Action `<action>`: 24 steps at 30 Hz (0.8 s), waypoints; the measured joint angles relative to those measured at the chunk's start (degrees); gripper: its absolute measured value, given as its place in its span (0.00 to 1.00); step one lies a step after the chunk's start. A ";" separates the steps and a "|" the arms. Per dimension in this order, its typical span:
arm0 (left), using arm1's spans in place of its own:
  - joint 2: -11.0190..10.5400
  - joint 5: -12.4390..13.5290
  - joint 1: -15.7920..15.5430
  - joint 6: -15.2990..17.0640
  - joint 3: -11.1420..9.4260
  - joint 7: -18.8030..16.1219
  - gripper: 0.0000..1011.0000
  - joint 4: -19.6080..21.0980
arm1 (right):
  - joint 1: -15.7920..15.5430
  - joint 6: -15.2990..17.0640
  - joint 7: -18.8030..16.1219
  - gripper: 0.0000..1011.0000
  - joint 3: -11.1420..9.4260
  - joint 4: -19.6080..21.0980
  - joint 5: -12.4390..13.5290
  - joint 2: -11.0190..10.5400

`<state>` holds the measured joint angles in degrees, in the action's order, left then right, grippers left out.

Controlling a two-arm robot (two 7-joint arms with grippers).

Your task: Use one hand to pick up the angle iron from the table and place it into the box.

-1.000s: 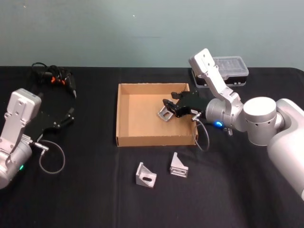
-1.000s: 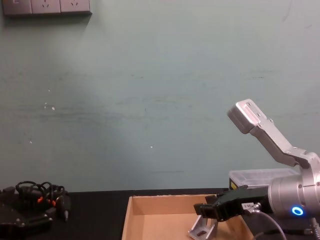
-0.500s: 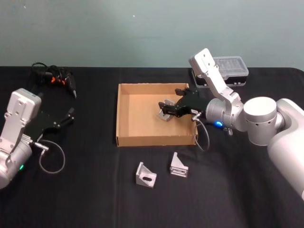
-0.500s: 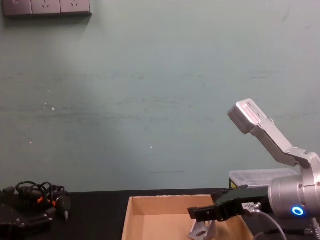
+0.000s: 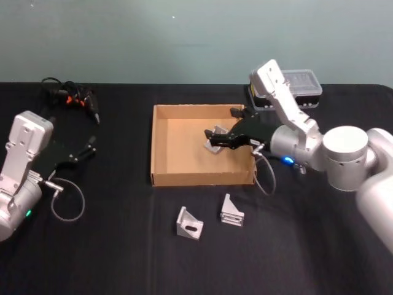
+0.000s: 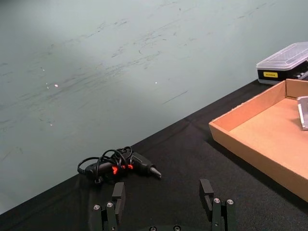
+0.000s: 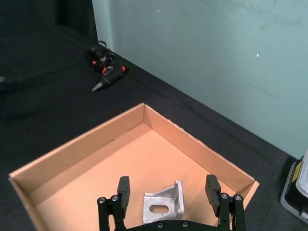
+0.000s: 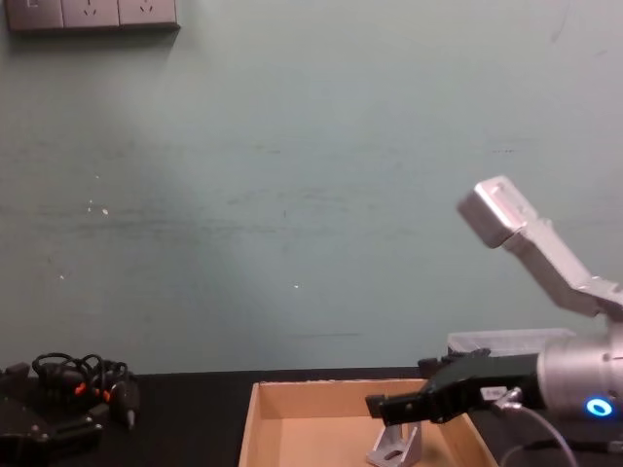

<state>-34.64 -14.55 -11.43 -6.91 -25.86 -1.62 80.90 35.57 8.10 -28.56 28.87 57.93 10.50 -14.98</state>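
In box (image 7: 77, 146), angle iron (image 7: 163, 208) beneath spread right pincer (image 7: 167, 181).

Black worktop (image 5: 123, 258) carrying a cardboard box, loose angle irons and small gear.

The shallow tan box (image 5: 202, 180) sits near the middle of the matte worktop. In front of it, clear of its near wall, two silver pieces stand close together: the left angle iron (image 5: 189, 224), and the right angle iron (image 5: 231, 211) a little closer to the box. A black case with a clear lid (image 5: 304, 83) rests at the far right, behind the box's back corner. A black-and-orange tool with a tangled cord (image 5: 77, 100) lies at the far left.
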 joint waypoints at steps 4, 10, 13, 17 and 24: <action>0.00 0.00 0.00 0.00 0.00 0.00 1.00 0.00 | -3.61 0.75 0.61 0.99 -1.23 7.06 0.50 -2.30; -0.01 0.00 0.00 0.00 0.00 0.00 1.00 0.00 | -11.82 1.53 1.50 0.99 -4.05 20.30 2.65 -7.23; 0.00 0.00 0.00 0.00 0.00 0.00 1.00 0.00 | -16.96 1.62 2.11 0.99 -5.81 26.84 4.08 -10.08; -0.01 0.00 0.00 0.00 0.00 0.00 1.00 0.00 | -23.50 1.55 2.76 0.99 -8.05 33.70 6.11 -13.15; 0.00 0.00 0.00 0.00 0.00 0.00 1.00 0.00 | -34.41 0.09 3.75 0.99 -11.69 42.25 9.86 -17.30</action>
<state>-34.65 -14.54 -11.43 -6.91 -25.86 -1.62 80.90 1.16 8.19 -24.81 17.18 100.18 20.36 -32.27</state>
